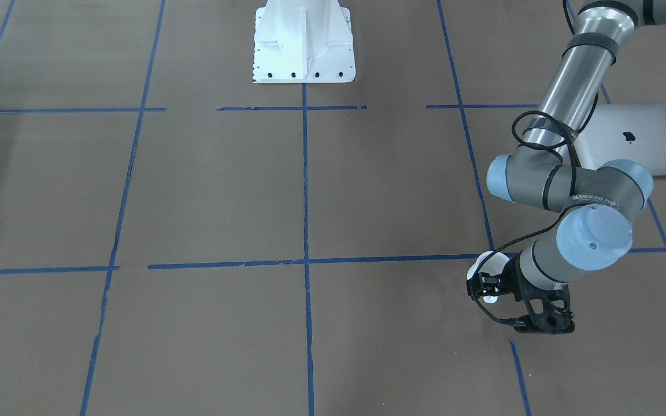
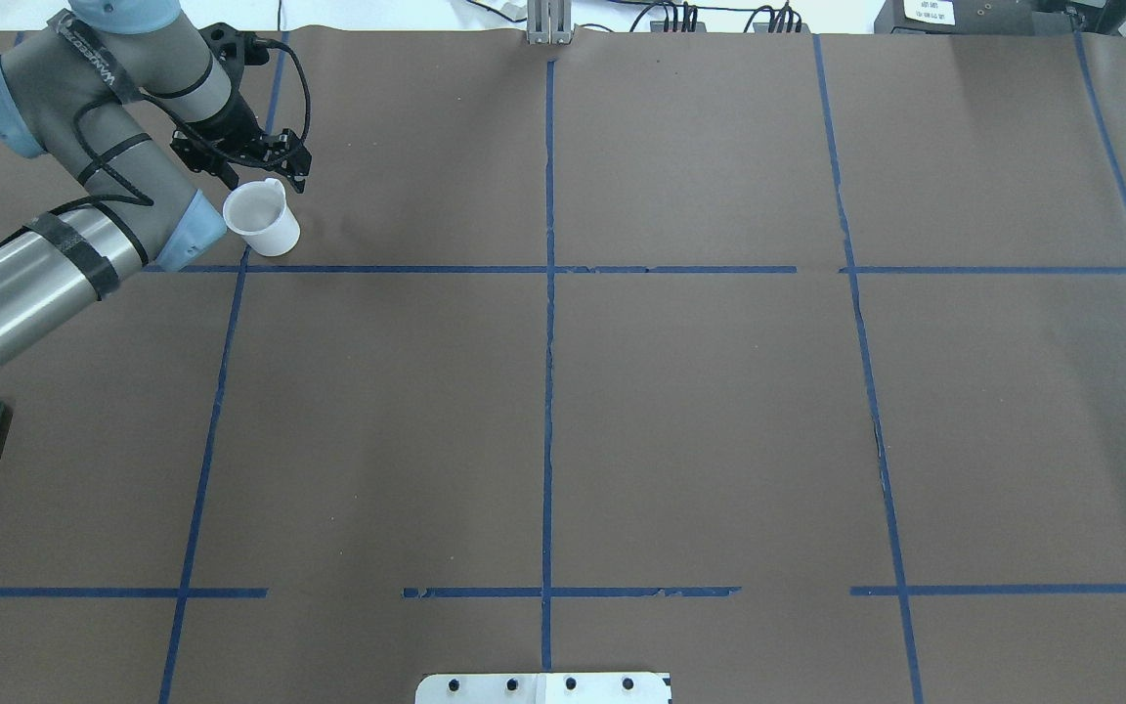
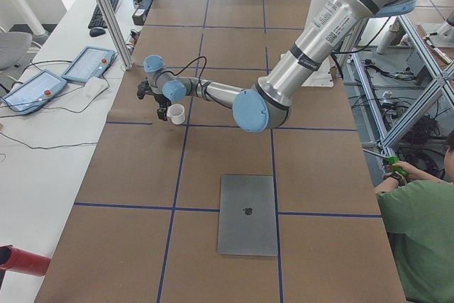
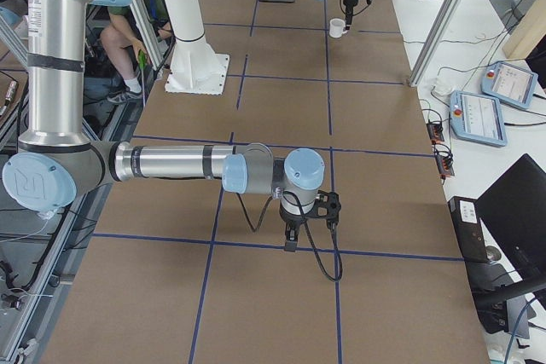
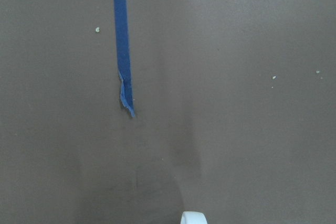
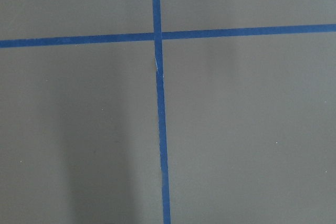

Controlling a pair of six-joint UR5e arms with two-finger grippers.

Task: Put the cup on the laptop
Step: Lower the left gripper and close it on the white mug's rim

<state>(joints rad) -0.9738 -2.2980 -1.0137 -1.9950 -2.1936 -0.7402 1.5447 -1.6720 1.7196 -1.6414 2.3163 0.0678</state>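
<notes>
The small white cup is at the far left of the table, under my left gripper, which is still wide open and just starting to close. In the front-facing view the cup is mostly hidden behind the gripper. A sliver of the rim shows in the left wrist view. The closed silver-grey laptop lies flat nearer the robot's side, apart from the cup; it also shows in the left side view. My right gripper hangs over the bare table; I cannot tell whether it is open.
Brown paper with blue tape lines covers the table. The white robot base stands at mid-table edge. Teach pendants lie on the side bench. A person in green sits beside the table.
</notes>
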